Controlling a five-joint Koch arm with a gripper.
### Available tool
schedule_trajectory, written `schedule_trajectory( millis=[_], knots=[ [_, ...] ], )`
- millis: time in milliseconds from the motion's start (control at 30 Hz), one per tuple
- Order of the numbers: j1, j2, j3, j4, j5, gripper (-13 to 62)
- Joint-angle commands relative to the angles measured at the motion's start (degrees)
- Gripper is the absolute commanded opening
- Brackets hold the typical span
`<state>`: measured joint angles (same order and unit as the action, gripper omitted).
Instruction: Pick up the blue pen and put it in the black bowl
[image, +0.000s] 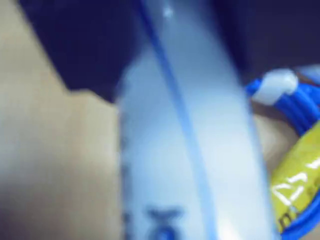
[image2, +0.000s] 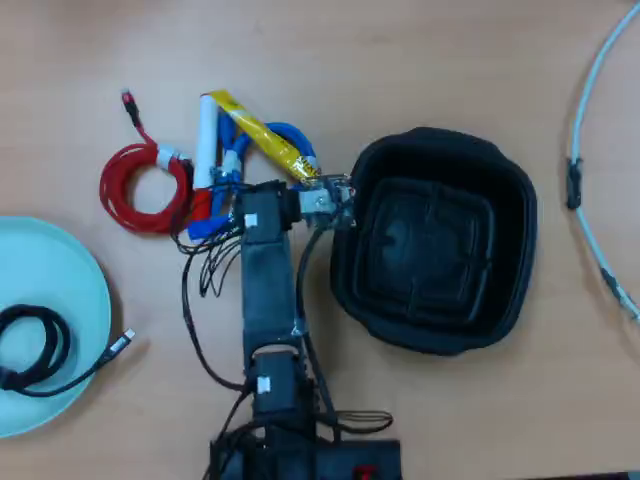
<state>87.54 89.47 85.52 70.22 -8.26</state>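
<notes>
The blue pen (image: 200, 125) fills the middle of the wrist view as a blurred white barrel with a blue line and blue lettering, very close to the lens. From overhead only a blue end of the pen (image2: 203, 228) pokes out left of the arm; the rest is hidden under it. My gripper (image2: 250, 198) is at the arm's far end, over the pile of pens and cables. Its dark fingers show at the top of the wrist view, on either side of the pen. The black bowl (image2: 520, 200) sits right of the gripper, with nothing in it.
A white marker with red cap (image2: 206, 140), a yellow tube (image2: 262, 133) and a coiled blue cable (image: 300, 107) crowd around the gripper. A red cable coil (image2: 140, 190) lies to the left. A turquoise plate (image2: 70, 300) holds a black cable. A pale cord (image2: 590, 120) runs along the right edge.
</notes>
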Motion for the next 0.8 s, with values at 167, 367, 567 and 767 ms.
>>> schedule_trajectory(
  millis=[167,367,567,767],
  knots=[
    [3.4,7.4,-12.5,-14.2,1.5,-7.6],
    [6.0,8.3,-12.1,-16.7,1.6,-7.6],
    [12.0,12.9,-7.5,-22.1,1.6,-7.6],
    [22.6,17.1,-0.8,-24.9,2.5,-7.6]
  ],
)
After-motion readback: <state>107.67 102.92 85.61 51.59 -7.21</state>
